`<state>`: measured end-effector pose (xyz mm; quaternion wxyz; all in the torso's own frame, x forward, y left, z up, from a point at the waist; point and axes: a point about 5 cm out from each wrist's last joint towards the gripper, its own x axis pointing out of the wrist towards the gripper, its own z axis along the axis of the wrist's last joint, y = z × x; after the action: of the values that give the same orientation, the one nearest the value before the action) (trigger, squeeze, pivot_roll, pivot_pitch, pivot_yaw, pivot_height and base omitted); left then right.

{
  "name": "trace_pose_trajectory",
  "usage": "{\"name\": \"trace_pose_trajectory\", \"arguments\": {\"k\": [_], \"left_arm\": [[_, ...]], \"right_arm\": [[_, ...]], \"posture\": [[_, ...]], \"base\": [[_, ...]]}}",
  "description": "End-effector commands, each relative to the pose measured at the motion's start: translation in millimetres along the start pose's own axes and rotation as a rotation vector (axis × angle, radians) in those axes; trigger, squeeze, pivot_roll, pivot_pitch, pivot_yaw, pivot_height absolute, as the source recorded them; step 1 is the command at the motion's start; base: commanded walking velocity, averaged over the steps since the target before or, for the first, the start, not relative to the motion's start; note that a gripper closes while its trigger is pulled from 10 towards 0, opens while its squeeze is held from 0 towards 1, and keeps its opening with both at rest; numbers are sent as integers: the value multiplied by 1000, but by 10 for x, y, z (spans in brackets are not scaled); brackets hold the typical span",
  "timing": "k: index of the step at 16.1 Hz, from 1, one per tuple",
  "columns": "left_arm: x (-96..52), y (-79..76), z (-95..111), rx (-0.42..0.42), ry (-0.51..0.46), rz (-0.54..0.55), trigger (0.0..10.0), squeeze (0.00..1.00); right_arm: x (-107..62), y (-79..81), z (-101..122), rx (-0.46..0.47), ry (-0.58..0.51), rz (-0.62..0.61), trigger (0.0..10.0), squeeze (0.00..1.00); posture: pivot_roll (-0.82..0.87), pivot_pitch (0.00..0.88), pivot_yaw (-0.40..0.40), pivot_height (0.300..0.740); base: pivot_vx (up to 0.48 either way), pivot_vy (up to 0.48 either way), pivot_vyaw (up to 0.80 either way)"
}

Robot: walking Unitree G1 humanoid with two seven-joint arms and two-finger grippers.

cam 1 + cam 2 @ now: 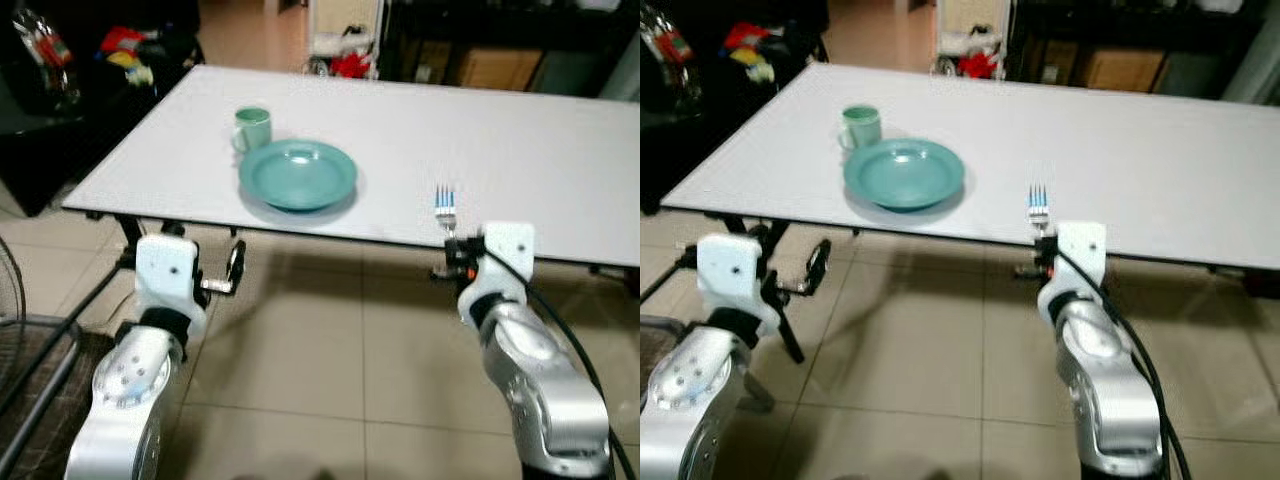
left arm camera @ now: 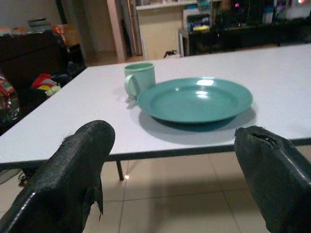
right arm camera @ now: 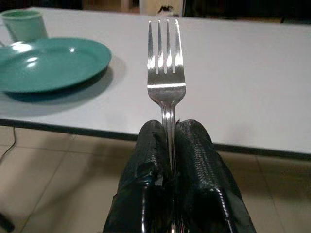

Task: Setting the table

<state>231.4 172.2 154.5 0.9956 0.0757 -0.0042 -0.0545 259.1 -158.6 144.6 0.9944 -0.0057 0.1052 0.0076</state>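
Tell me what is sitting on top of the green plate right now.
Nothing: the green plate lies bare on the white table, its whole bowl visible. The mug stands beside it. The fork is clamped in the right gripper at the table's edge.

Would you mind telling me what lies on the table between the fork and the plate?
Nothing: bare table separates the fork from the plate, as the left eye view shows.
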Motion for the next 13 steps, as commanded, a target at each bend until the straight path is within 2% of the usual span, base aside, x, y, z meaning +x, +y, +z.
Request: {"name": "trace_pose_trajectory", "arguments": {"k": [1, 5, 13], "left_arm": [[-9, 15, 34, -3, -7, 2, 10000, 0], [8, 18, 43, -5, -8, -6, 10000, 0], [49, 2, 51, -11, -9, -17, 10000, 0]], "right_arm": [[24, 32, 71, 5, -35, 36, 10000, 0], [32, 90, 46, 13, -33, 67, 10000, 0], [48, 42, 40, 12, -27, 72, 10000, 0]], "posture": [[68, 0, -27, 740], [66, 0, -22, 740], [54, 0, -18, 740]], "base": [[345, 0, 0], [352, 0, 0], [364, 0, 0]]}}
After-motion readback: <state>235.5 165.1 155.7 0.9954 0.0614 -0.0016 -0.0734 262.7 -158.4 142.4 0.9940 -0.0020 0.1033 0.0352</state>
